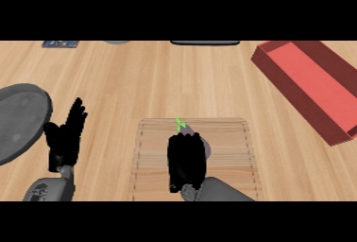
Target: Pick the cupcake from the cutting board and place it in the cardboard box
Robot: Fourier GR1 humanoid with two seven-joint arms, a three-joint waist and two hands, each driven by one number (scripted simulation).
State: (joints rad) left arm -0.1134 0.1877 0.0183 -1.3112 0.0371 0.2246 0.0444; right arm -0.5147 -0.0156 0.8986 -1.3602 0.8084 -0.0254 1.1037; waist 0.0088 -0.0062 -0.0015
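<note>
Wooden cutting board (230,156), cupcake (208,145) under right hand (185,158) fingers

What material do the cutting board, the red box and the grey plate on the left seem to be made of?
Cutting board: pale wood, matte; it shows plank lines and grain. Red box: the task calls it cardboard; its flat, dull red walls fit that, but they could equally be painted wood or plastic. Grey plate: smooth, dull grey, perhaps metal or stoneware; the look leaves it open.
</note>
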